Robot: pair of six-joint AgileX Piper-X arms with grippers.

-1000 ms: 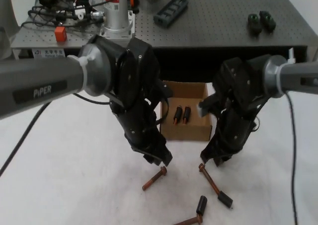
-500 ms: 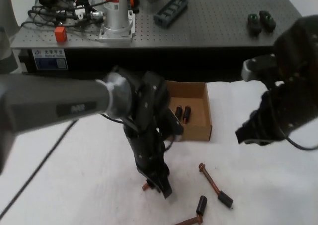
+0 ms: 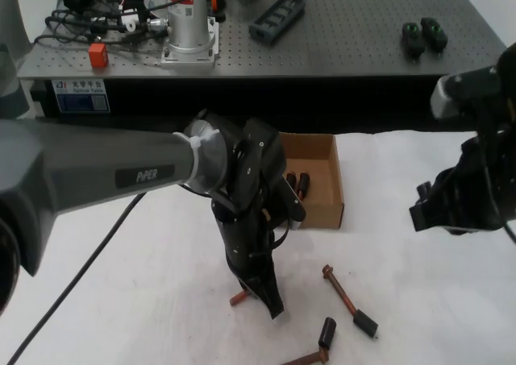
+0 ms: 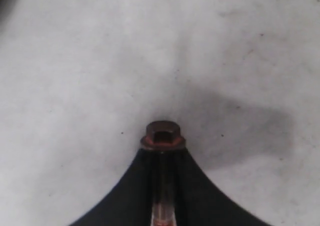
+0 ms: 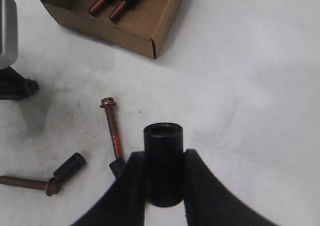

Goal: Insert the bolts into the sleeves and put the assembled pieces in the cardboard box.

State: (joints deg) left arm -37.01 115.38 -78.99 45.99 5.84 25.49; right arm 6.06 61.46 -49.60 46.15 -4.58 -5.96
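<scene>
Holding one bolt and one sleeve, ready for mating.

Clamping the shank of a bolt [image 4: 162, 135] in the closed left tool [image 4: 163, 156], low over the white table [image 3: 121, 292] toward its near edge, head projecting past the fingertips. Pinching a black sleeve [image 5: 163, 136] in the closed right tool [image 5: 163, 156], raised toward the right edge, bore facing outward. Storing two assembled pieces [image 3: 297, 185] in the cardboard box [image 3: 322, 212] at mid-table. Leaving two loose bolts [image 3: 339, 288] and two loose sleeves [image 3: 326, 331] by the near edge. Expect jamming or a dropped part on insertion with misaligned axes, judging by the narrow pinch on a round shank. Avoid sweeping the loose parts toward the near edge with the low left arm.
</scene>
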